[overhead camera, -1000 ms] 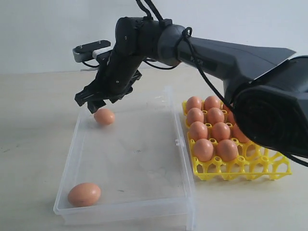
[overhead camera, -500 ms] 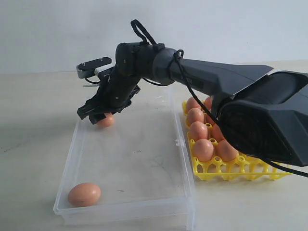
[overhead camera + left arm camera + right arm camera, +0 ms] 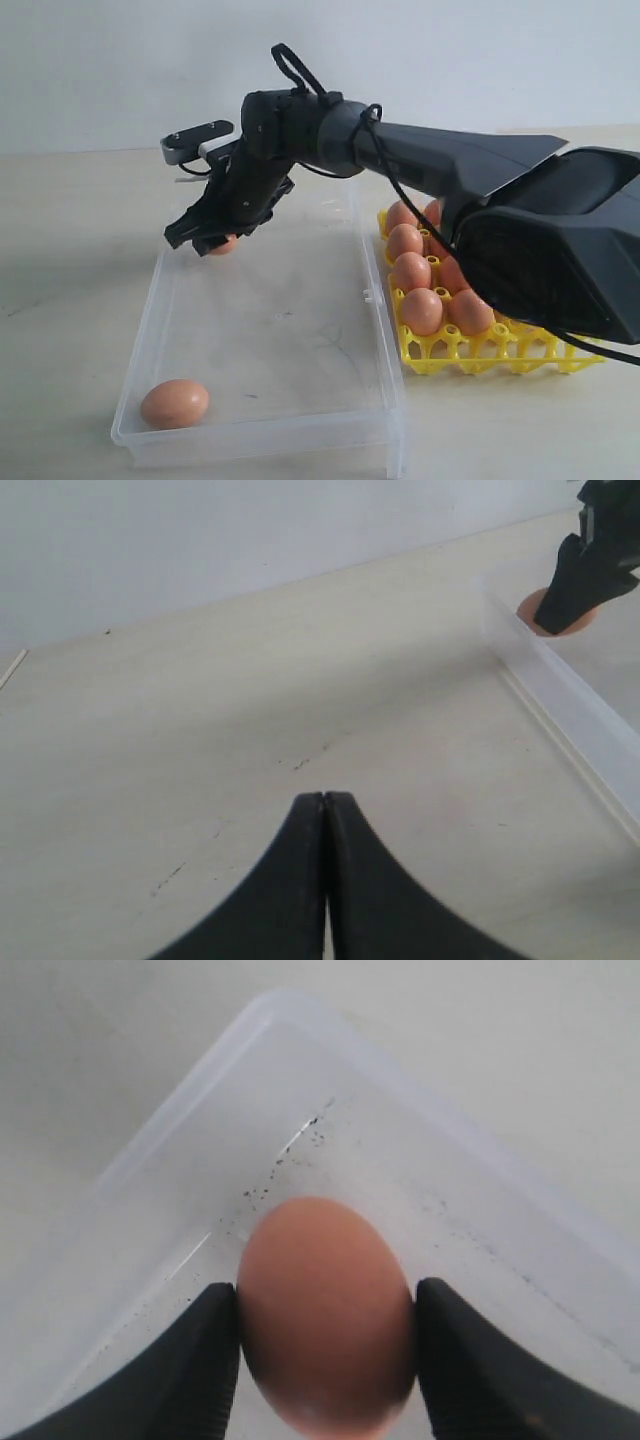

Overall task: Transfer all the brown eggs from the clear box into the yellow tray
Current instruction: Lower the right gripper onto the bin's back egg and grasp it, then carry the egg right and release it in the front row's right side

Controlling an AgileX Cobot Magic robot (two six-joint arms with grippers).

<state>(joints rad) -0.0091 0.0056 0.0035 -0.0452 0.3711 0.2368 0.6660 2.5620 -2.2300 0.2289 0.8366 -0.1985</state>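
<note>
In the left wrist view, the left gripper (image 3: 325,880) is seen over the bare table (image 3: 200,730), outside the clear box (image 3: 560,690), with its two dark fingers pressed flat together and nothing between them. In the exterior view, a loose egg (image 3: 175,403) is found lying alone on its side in the near left corner of the clear box (image 3: 290,320), well apart from either gripper. Further back, at the far left corner of the box, the right gripper (image 3: 213,240) is lowered inside the box walls, and a gripped egg (image 3: 226,244) is mostly hidden behind its fingers. In the right wrist view, that egg (image 3: 325,1300) is shown clasped between the two fingers (image 3: 200,1360), each pad laid against one of its sides, with the rounded corner of the box behind it; whether it rests on the box floor or is lifted off it cannot be told. To the right, just beside the box's long wall, the yellow tray (image 3: 500,352) is set on the table, and several seated eggs (image 3: 423,311) are held upright in its cups, some covered by the right arm (image 3: 480,150), while the nearest row of cups is left open.
</note>
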